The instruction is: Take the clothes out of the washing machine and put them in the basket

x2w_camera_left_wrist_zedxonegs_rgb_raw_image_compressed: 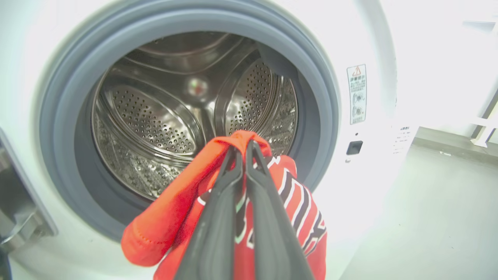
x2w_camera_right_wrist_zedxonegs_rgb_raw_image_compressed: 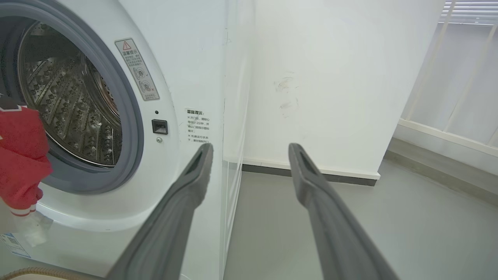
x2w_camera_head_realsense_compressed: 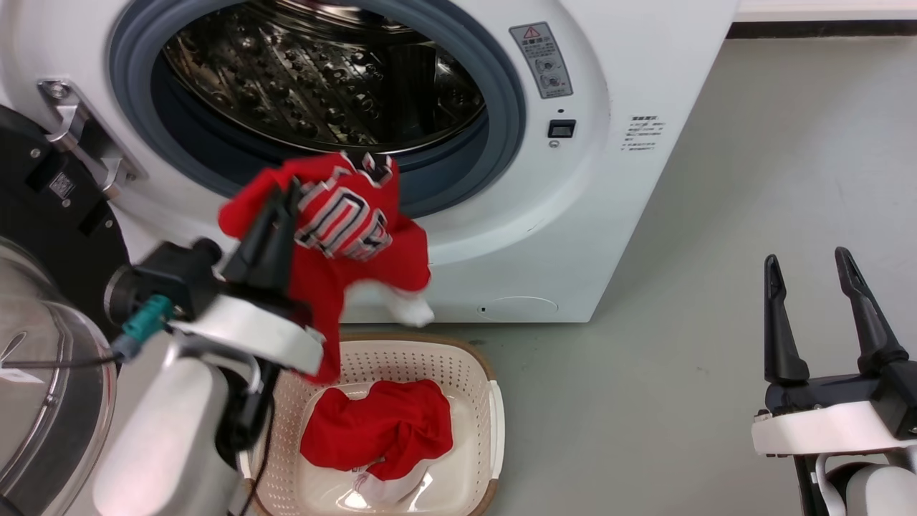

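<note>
Here the left gripper clamps a striped red garment outside the steel-drummed washing machine. Another crumpled red garment lies in the perforated cream basket; the right gripper gapes empty.

Reads as a bare laundry corner in a test room or lab rather than a lived-in home. Straight ahead of the left end effector, a white front-loading washing machine with open porthole, steel drum and printed warning labels, set directly on a smooth grey floor. Below that end effector, a perforated plastic basket on the same floor, red clothes inside. Beyond the right end effector, a plain white wall with dark skirting, and off to its right pale upright window rails under slatted blinds. Hard, plain surfaces throughout.
</note>
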